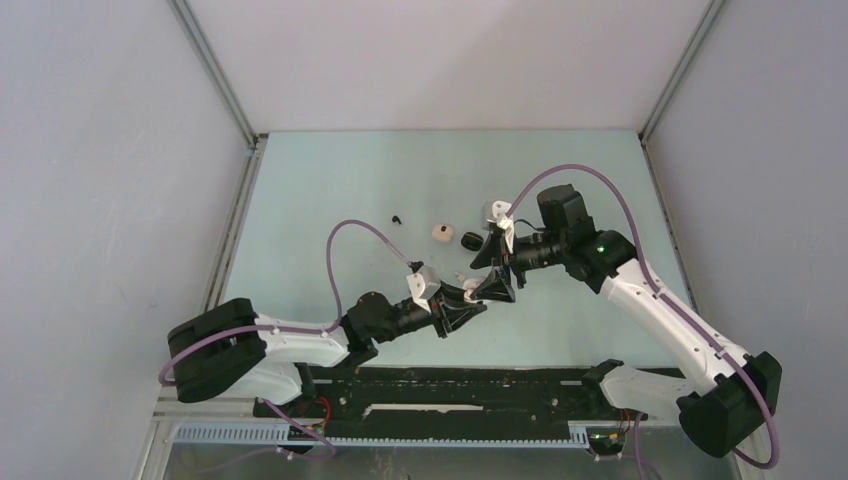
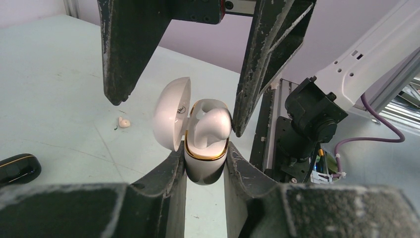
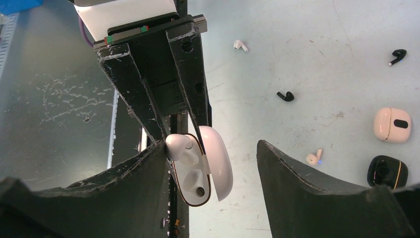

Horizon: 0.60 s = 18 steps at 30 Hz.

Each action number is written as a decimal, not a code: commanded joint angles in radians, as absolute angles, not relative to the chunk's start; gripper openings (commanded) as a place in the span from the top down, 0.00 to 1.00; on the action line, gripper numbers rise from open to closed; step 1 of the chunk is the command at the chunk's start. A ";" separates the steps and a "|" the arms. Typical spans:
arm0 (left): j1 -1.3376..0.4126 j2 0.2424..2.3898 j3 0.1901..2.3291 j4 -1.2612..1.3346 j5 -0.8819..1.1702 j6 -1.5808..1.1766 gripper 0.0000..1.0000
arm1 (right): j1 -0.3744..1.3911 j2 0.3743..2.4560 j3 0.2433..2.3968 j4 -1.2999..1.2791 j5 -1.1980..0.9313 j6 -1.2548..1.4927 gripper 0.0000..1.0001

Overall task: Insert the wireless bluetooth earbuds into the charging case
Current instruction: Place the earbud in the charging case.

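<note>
- Earbud [image 2: 213, 124]: tiny, light, slick; half in case [image 2: 205, 173], looks unseated.
- Left hand [image 2: 204, 153] clamps case; right hand [image 3: 210, 144] wide, holding nothing.
- Prob. best pushed on its round head.

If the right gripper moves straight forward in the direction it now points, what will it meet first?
Probably the white earbud half seated in the open white charging case, which the left gripper holds. The right gripper stands open around them; one finger seems at the bud, though depth is unclear.

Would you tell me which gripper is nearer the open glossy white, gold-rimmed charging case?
Left: the left gripper grips the white charging case; the right gripper stands open around its top.
</note>
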<state>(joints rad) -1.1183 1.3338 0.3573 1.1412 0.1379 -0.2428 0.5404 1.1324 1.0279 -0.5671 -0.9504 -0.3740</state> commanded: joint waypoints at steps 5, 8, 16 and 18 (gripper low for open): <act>-1.120 1.319 0.368 1.223 0.163 -0.221 1.00 | 0.543 1.138 1.068 -0.562 -0.920 -0.388 0.31; -1.120 1.317 0.362 1.228 0.161 -0.224 1.00 | 0.543 1.137 1.068 -0.575 -0.922 -0.408 0.31; -1.121 1.313 0.354 1.236 0.154 -0.222 1.00 | 0.542 1.134 1.068 -0.602 -0.928 -0.434 0.31; -1.120 1.315 0.354 1.237 0.155 -0.223 1.00 | 0.542 1.132 1.068 -0.610 -0.929 -0.441 0.31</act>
